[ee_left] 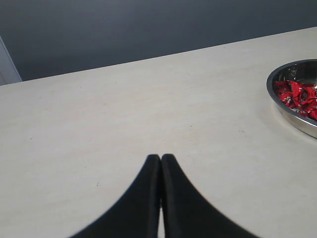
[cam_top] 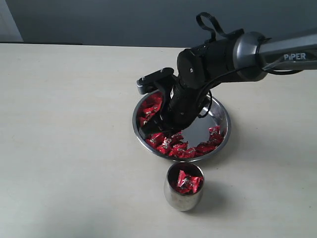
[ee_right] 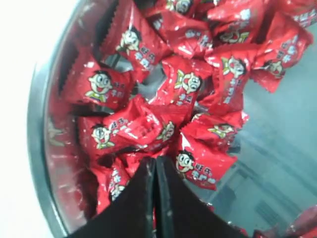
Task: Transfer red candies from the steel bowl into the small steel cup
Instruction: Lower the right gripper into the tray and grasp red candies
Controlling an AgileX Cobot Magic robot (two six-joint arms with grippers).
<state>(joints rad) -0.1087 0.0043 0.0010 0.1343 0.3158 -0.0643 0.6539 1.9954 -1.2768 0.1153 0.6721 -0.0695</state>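
The steel bowl [cam_top: 225, 124] lies in the middle of the table, with many red candies [cam_top: 171, 145] heaped along its left and front sides. My right gripper [cam_top: 166, 130] is over the bowl's left half. In the right wrist view that gripper [ee_right: 155, 159] is shut, its tips above the pile of red candies [ee_right: 143, 129] near the bowl's wall [ee_right: 42, 148]. Whether a wrapper is pinched between them does not show. The small steel cup [cam_top: 183, 198] stands upright just in front of the bowl with a few red candies [cam_top: 188, 182] inside. My left gripper [ee_left: 161, 157] is shut and empty over bare table.
The pale table [cam_top: 74, 124] stretches out to the left of the bowl. In the left wrist view the steel bowl [ee_left: 292, 119] and its candies [ee_left: 299, 95] show at the edge. A dark wall runs behind the table's far edge.
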